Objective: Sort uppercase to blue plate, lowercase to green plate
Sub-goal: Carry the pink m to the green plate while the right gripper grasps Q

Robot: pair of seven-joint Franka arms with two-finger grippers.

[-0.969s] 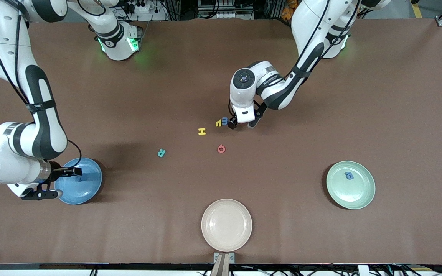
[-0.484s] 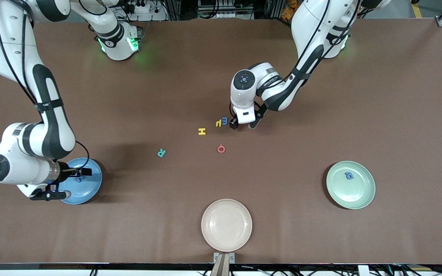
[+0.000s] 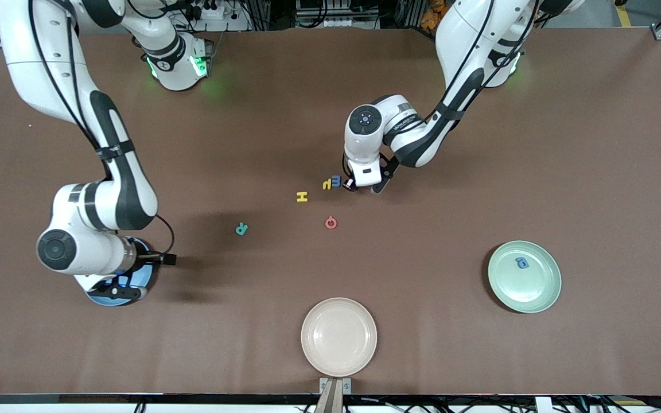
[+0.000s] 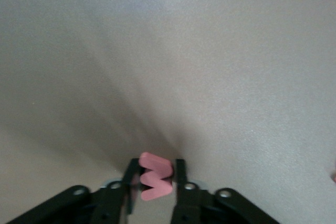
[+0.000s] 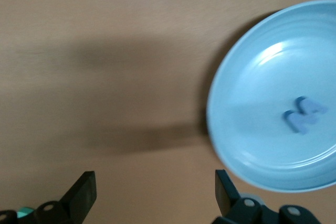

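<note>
Clearly the red m [image 4: 155, 177] is the letter in play: the left gripper [image 4: 154, 182] has its jaws closing on the letter's side edges, down at the table just beside the blue e-like letter [image 3: 337, 181]. Being foam, it looks very light and a little squashy; a gentle pinch on the side edges should carry it, though so small a piece could twist or slip if caught off-centre.

Taking the blue e-like letter as the landmark: the yellow h [image 3: 326, 184] touches it on the side toward the right arm's end, and the yellow H [image 3: 302, 197] lies a bit further that way and nearer the front camera. The red O [image 3: 331, 222] sits nearer the camera again, and the teal R [image 3: 241, 229] is well apart toward the right arm's end.

By count, three uppercase letters wait on the table and one, the blue M [image 5: 305, 115], lies in the blue plate [image 5: 247, 145]. One blue lowercase letter [image 3: 521, 263] rests in the green plate [image 3: 543, 295], well off toward the left arm's end. A cream plate [image 3: 339, 358] makes three plates.

The right gripper [image 5: 152, 192] hangs with jaws spread wide over the blue plate's edge.
</note>
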